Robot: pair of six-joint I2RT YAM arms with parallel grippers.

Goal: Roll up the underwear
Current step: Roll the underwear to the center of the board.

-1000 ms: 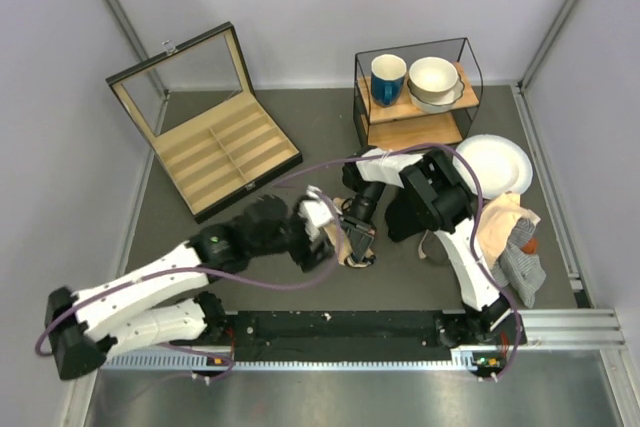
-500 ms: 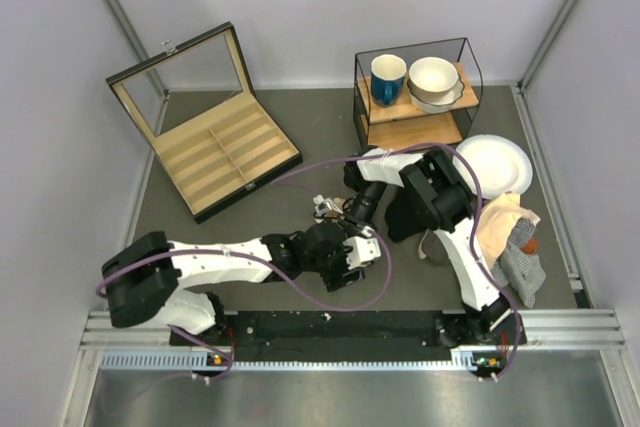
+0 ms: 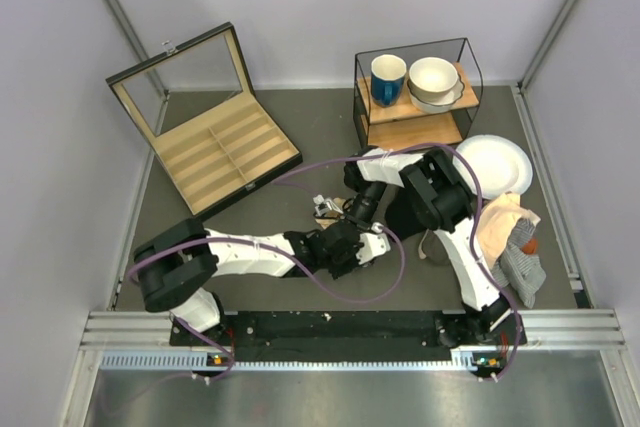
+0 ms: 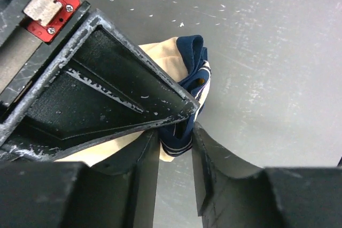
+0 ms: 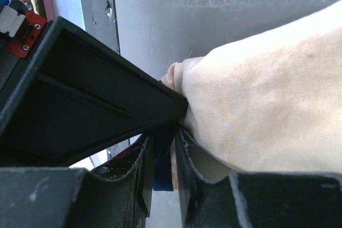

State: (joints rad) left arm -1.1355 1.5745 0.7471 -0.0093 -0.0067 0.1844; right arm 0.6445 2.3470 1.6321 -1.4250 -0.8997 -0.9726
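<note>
Cream underwear (image 4: 163, 57) with navy edging, bunched mid-table on the grey table (image 4: 267, 52), left gripper (image 4: 175, 136) clamped on its navy hem, right gripper (image 5: 163, 145) likewise pinching the dark trim.

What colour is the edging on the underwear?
Dark navy edging on cream underwear; clearest in the left wrist view.

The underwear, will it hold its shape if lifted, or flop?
Likely floppy: the underwear bunches in soft folds where the left end effector pinches it. Probably light, being thin cloth. It should not slip easily, since the right end effector also pinches a fold.
</note>
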